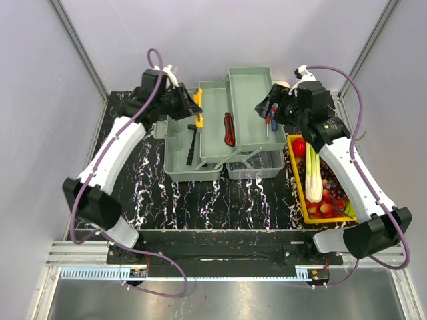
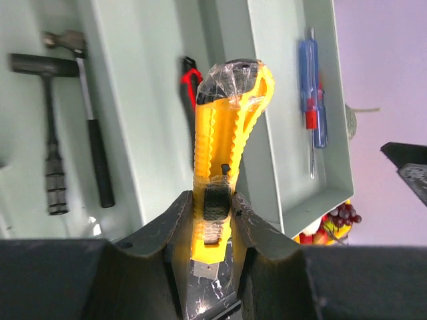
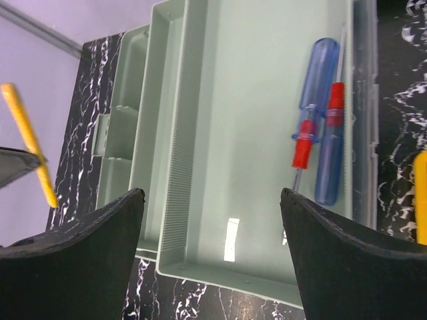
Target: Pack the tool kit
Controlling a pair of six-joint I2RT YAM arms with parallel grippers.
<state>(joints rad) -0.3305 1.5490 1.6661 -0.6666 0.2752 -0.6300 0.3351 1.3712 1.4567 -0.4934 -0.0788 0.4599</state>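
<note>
The tool kit stands in the middle of the tabletop, its 3 trays stepped from left to right. The left tray, nearest the front, holds 2 hammers side by side. The middle tray holds 1 cutter toward its right side. The right tray, farthest back, holds 2 screwdrivers side by side by its right wall. The vegetable tray lies just right of the kit. A utility knife sits between the left gripper's jaws, above the seam of the left and middle trays. The right gripper hangs over the right tray, near the screwdrivers.
</note>
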